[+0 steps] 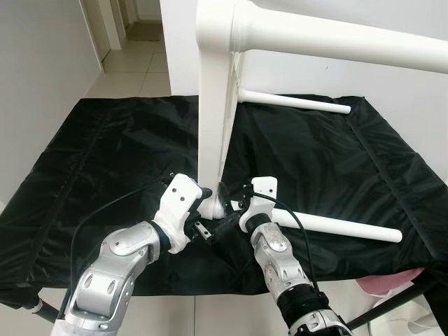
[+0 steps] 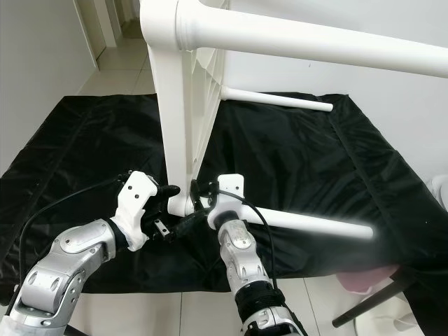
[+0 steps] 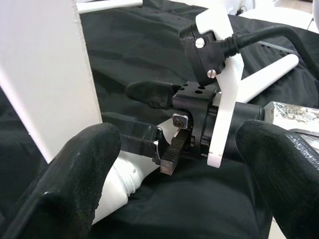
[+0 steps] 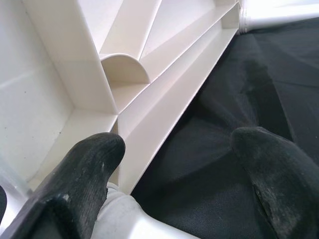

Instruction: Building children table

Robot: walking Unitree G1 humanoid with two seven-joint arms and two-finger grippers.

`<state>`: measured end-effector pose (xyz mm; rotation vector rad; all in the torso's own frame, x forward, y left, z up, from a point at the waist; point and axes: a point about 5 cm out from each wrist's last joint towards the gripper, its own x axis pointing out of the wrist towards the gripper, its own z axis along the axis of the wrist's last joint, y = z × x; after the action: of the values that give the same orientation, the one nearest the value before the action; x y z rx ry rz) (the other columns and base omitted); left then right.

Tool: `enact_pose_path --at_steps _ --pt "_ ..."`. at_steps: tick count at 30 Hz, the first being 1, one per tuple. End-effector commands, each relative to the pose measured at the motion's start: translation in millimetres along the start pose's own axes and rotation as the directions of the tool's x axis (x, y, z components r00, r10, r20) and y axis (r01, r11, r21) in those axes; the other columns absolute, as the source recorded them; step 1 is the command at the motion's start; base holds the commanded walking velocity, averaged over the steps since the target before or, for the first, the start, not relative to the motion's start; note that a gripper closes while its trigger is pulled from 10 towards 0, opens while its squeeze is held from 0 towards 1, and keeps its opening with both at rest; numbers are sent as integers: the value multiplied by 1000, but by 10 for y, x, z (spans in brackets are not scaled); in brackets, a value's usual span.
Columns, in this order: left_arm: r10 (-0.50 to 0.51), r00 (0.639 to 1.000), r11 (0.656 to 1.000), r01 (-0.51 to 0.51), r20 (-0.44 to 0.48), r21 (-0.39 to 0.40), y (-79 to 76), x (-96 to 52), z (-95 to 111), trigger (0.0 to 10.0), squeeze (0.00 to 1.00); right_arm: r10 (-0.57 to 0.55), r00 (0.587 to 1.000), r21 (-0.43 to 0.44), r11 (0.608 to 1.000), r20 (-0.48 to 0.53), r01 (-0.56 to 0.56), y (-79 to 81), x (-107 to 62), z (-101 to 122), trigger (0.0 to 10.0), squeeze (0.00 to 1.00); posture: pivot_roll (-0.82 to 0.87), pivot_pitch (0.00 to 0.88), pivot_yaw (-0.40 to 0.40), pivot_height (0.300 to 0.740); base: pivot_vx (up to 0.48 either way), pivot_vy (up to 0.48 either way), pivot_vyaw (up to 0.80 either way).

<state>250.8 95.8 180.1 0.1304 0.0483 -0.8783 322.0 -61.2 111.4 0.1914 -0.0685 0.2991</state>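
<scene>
White table stood on edge mid black mat, near front edge. Bottom leg ran horiz. toward R edge. Both grippers at its socket corner: L gripper jaws apart, R gripper jaws apart, R nearer leg.

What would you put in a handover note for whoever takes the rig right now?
Left gripper: open, above the black sheet beside the bottom corner of the white tabletop, which stands on its edge.
Right gripper: open, at that same corner, fingers by the ribbed underside and the base of the lower leg.
Done: three legs look seated in the tabletop, upper near leg, far leg and the lower one, all sticking out to the robot's right.
Left: I cannot tell whether the lower leg is fully tight; a fourth leg cannot be made out. Then turn the table upright.
</scene>
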Motion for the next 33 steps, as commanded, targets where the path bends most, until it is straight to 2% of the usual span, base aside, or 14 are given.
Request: enact_pose_path --at_steps 1,7,15,16,17,18,20,21,26,27,31,33 --pt "234 972 972 -234 -9 8 127 -25 30 10000 0 66 997 9 998 31 -67 130 -8 64 10000 0 3 40 17 740 0 0 0" --pt "257 966 966 -256 36 -25 93 -21 192 10000 0 20 994 -34 999 104 -17 -100 -270 238 10000 0 -14 48 12 740 0 0 0" --pt "253 965 968 -253 68 -6 73 -32 250 10000 0 2 991 -64 998 131 7 -211 -384 319 10000 0 -31 53 13 740 0 0 0" --pt "249 966 969 -248 68 -16 73 -42 265 10000 518 -13 991 -78 997 135 23 -281 -437 345 10000 0 -31 53 13 740 0 0 0" --pt "249 966 969 -248 68 -16 73 -42 265 10000 518 -13 991 -78 997 135 23 -281 -437 345 10000 0 -31 53 13 740 0 0 0" --pt "239 969 971 -236 68 -47 67 -49 274 10000 1000 -24 991 -87 996 134 36 -332 -481 364 10000 0 -34 51 15 740 0 0 0" --pt "231 971 972 -227 68 -69 64 -54 280 10000 1000 -30 991 -92 995 133 43 -362 -509 376 10000 0 -34 51 15 740 0 0 0" --pt "181 981 982 -177 65 -64 12 -78 293 10000 1000 -40 991 -101 993 124 53 -410 -559 381 10000 0 -35 52 16 740 0 0 0" --pt "103 992 994 -101 67 -45 -86 -100 301 10000 1000 -43 993 -114 992 107 55 -432 -601 365 10000 0 -35 47 14 740 0 0 0" --pt "94 993 994 -89 70 -61 -108 -94 300 10000 1000 -43 994 -114 992 103 55 -431 -609 362 10000 0 -35 45 13 740 0 0 0" --pt "91 993 993 -85 79 -77 -130 -71 321 10000 1000 -41 994 -116 992 98 52 -423 -619 364 10000 0 -37 42 14 740 0 0 0" --pt "120 988 989 -111 99 -93 -121 -30 361 10000 1000 -47 995 -118 991 93 58 -433 -634 357 10000 0 -38 34 13 740 0 0 0"
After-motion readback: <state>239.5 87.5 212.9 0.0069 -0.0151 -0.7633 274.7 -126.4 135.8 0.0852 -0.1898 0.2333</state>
